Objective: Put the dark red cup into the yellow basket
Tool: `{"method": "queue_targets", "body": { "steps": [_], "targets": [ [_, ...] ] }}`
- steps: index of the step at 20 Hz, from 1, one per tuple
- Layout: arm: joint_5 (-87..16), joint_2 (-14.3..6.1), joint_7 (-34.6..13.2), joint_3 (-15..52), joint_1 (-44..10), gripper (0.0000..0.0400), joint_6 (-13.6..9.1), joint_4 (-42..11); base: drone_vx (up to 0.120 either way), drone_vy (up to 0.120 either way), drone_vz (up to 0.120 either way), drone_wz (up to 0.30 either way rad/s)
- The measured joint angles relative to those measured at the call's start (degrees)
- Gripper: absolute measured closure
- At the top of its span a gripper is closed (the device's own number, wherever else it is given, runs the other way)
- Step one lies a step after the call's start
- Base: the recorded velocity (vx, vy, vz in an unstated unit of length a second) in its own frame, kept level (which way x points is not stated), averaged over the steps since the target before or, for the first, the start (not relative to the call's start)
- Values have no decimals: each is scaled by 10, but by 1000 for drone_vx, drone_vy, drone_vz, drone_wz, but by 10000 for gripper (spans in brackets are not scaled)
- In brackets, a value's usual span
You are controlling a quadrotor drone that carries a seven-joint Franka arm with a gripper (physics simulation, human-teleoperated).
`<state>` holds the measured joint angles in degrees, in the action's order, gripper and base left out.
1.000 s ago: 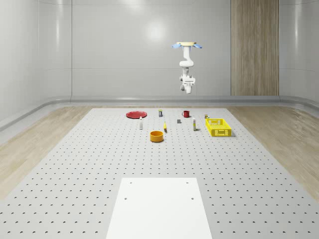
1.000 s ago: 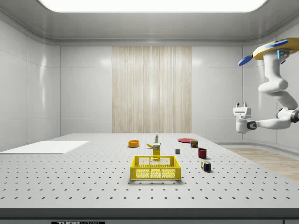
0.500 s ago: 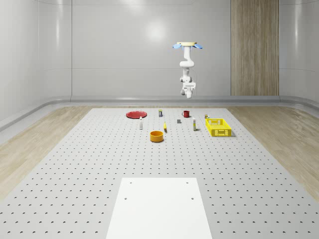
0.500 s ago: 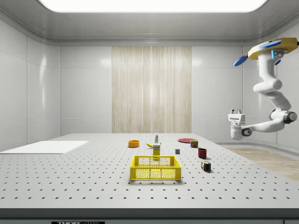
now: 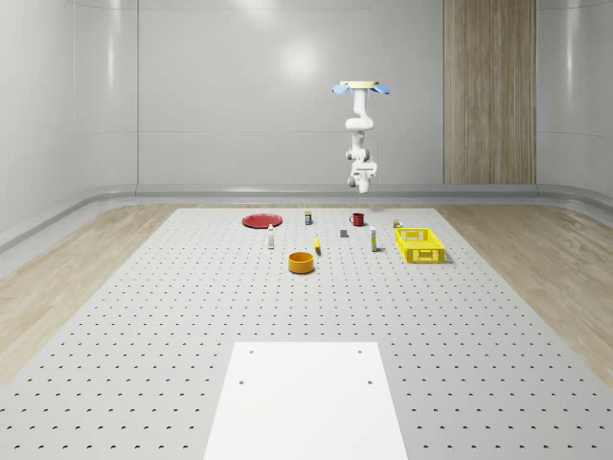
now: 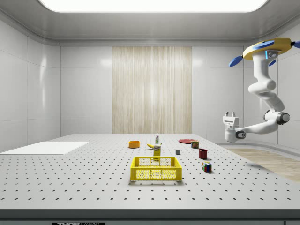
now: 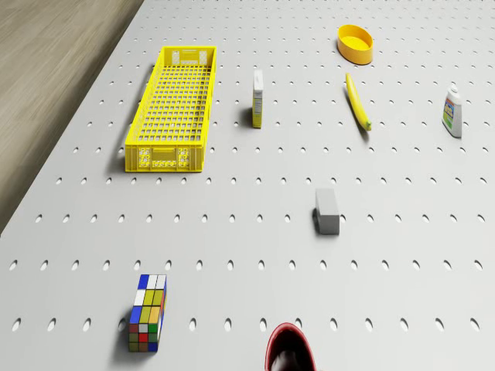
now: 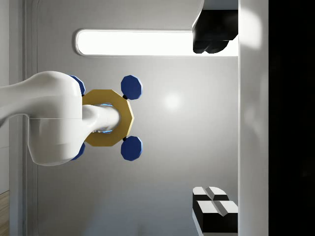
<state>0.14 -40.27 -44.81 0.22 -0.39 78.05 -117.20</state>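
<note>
On the white perforated table (image 6: 70,178), the small dark red cup (image 6: 203,153) is seen standing apart from the yellow slatted plastic basket (image 6: 156,168) — nothing moved yet. The drone (image 6: 265,48) hovers high beyond the cup; its gripper (image 6: 229,115) points upward, spread and empty — grasp and transfer remain.

Whole-scene: distant, 6 o'clock end. Side: low, tabletop-level. Both share yellow basket (image 5: 420,244). Wrist: faces upward at drone (image 8: 106,118).
</note>
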Motion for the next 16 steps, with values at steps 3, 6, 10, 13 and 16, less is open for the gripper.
{"method": "queue_targets", "body": {
  "steps": [3,6,10,13,16],
  "targets": [
    [0,0,0,0,0,0,0,1,13,-53,0,0],
    [0,0,0,0,0,0,1,2,80,0,0,0],
    [0,-1,0,1,-1,0,2,1,0,0,0,0],
    [0,-2,0,1,-1,0,3,0,0,0,0,0],
    [0,-3,0,1,-1,0,4,0,0,0,0,0]
  ]
}}
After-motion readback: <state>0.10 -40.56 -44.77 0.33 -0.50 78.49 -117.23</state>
